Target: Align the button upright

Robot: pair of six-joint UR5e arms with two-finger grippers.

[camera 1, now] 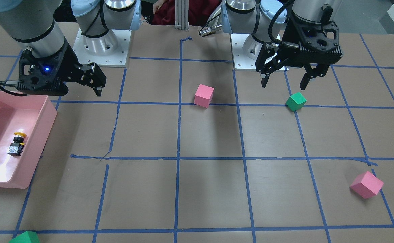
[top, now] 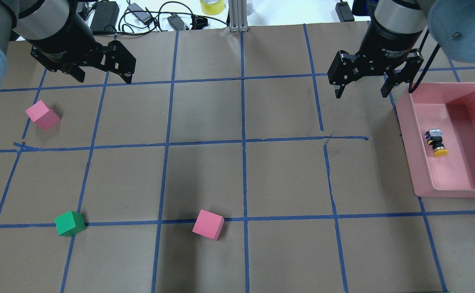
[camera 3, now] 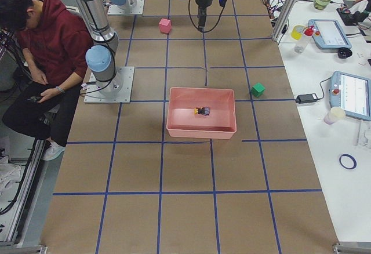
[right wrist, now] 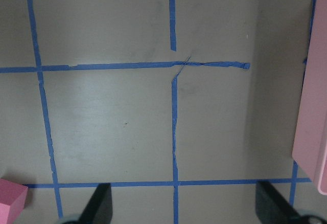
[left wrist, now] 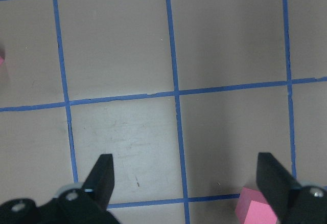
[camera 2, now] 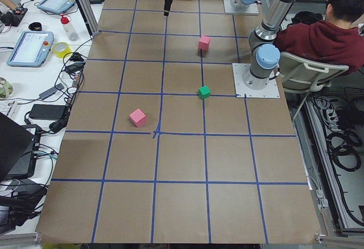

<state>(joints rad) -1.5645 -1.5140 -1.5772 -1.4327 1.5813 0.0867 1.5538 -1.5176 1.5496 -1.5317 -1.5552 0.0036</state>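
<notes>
The button (top: 436, 142) lies on its side on the floor of the pink bin (top: 457, 91) at the table's right. Its yellow cap points toward the robot and its silvery base points away. It also shows in the front view (camera 1: 17, 143) and small in the right side view (camera 3: 202, 111). My right gripper (top: 360, 95) hangs open and empty above the table, just left of the bin's far corner; its wrist view shows the bin's edge (right wrist: 311, 132). My left gripper (top: 104, 79) is open and empty above the far left of the table.
A pink cube (top: 42, 115) sits below the left gripper. A green cube (top: 70, 223) and a second pink cube (top: 208, 224) lie nearer the robot. Another green cube (camera 1: 25, 238) sits at the far table edge beyond the bin. Blue tape lines grid the brown table.
</notes>
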